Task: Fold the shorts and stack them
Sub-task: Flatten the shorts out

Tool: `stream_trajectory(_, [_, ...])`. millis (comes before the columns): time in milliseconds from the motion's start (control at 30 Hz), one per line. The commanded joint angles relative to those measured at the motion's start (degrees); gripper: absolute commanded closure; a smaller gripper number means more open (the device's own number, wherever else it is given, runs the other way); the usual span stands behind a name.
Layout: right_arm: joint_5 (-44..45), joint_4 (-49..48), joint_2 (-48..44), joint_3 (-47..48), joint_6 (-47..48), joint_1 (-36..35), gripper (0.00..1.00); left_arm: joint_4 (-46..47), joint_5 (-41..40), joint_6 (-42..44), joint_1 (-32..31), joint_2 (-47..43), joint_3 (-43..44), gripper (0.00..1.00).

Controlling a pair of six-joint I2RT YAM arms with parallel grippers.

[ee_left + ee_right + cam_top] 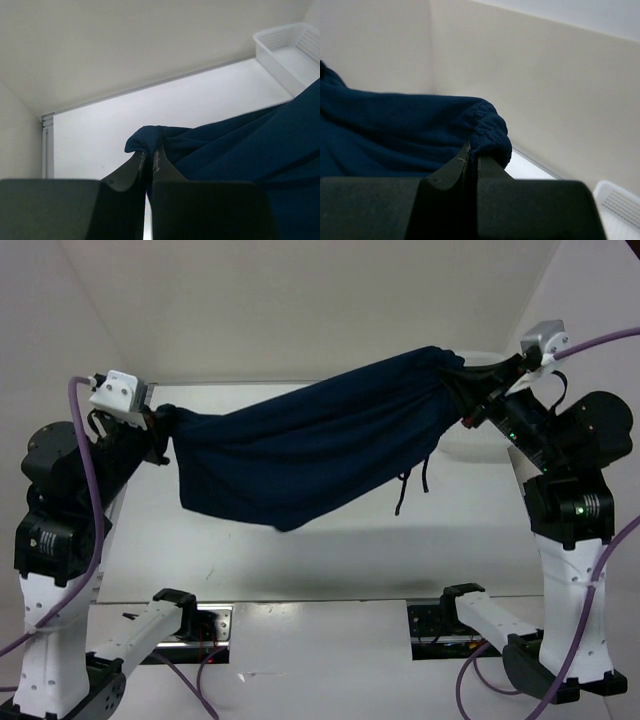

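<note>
- left tool (160,432), left edge of the top view: jaws closed tight on a bunched corner of the shorts (320,445). The wrist view shows cloth pinched between the tips (150,152).
- shorts: off the desk (300,565), strung between both tools. Long axis runs left to right and climbs toward the upper right. The belly sags at centre and looks clear of the surface.
- drawstring (410,485): dangles loose, right of centre.
- right tool (468,375), upper right: jaws closed on the gathered waistband end, held higher than the left one.
- key relation: one end in each tool, so neither arm is nearer. Judgement: laying it down flat needs both to lower together, keeping the span.
- desk: white and bare under the sag.
- room: plain white walls (545,75); white mesh basket (290,50) at far right.
</note>
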State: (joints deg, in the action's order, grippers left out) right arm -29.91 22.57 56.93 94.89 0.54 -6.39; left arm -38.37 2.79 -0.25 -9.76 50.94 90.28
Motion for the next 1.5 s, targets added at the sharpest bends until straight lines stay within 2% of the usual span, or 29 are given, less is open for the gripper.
stream_trajectory(0, [-8.31, -1.47, -2.95, 0.65, -2.55, 0.86, 1.0, -2.59, 4.58, 0.25, 0.53, -3.38, -2.46, 1.0])
stream_trajectory(200, [-10.6, -0.95, -5.68, -0.84, -4.83, 1.38, 1.0, -7.15, 13.46, 0.25, 0.53, -5.5, -6.07, 1.0])
stream_trajectory(367, [-11.4, -1.56, -7.79, -8.66, -6.59, 1.38, 1.0, -10.14, 20.06, 0.25, 0.53, -5.5, -16.08, 0.99])
stream_trajectory(533, [-9.82, -1.56, -9.55, -19.54, -7.22, 1.38, 1.0, -8.22, 21.12, 0.25, 0.53, -4.27, -24.79, 0.8])
stream_trajectory(600, [-9.82, -2.61, -9.55, -22.89, -7.22, 1.38, 1.0, -6.64, 22.17, 0.25, 0.53, -1.65, -28.47, 0.68])
stream_trajectory(733, [-11.22, -4.29, -9.55, -33.86, -8.1, 1.38, 1.0, -5.31, 23.23, 0.25, 0.53, 5.12, -29.9, 0.52])
stream_trajectory(867, [-9.29, -4.29, -9.55, -40.91, -5.91, 1.38, 1.0, -4.78, 17.18, 0.25, -0.69, 13.03, -31.12, 0.47])
stream_trajectory(1000, [-6.4, -4.29, -9.55, -45.23, -3.27, 1.38, 1.0, -3.47, 14.8, 0.25, -3.68, 19.19, -31.74, 0.46])
stream_trajectory(1133, [-3.49, -3.23, -7.98, -46.55, -0.1, 1.38, 1.0, -1.71, 13.39, 0.25, -8.42, 24.2, -33.33, 0.4])
stream_trajectory(1233, [-2.26, -3.23, -7.44, -47.26, 1.48, 1.38, 1.0, 0.3, 12.86, 0.25, -14.48, 27.8, -33.33, 0.39])
stream_trajectory(1333, [-1.21, -3.23, -7.44, -48.48, 2.01, 1.38, 1.0, 4.42, 4.01, 0.25, -21.07, 31.32, -34.64, 0.39])
stream_trajectory(1367, [-1.2, -3.23, -7.44, -48.49, 2.71, 1.38, 1.0, 6.18, -3.5, 0.25, -23.61, 31.85, -37.17, 0.39])
stream_trajectory(1467, [0.37, -3.23, -6.83, -48.49, 3.33, 1.38, 1.0, 13.13, -14.35, 0.25, -27.05, 32.65, -40.61, 0.4])
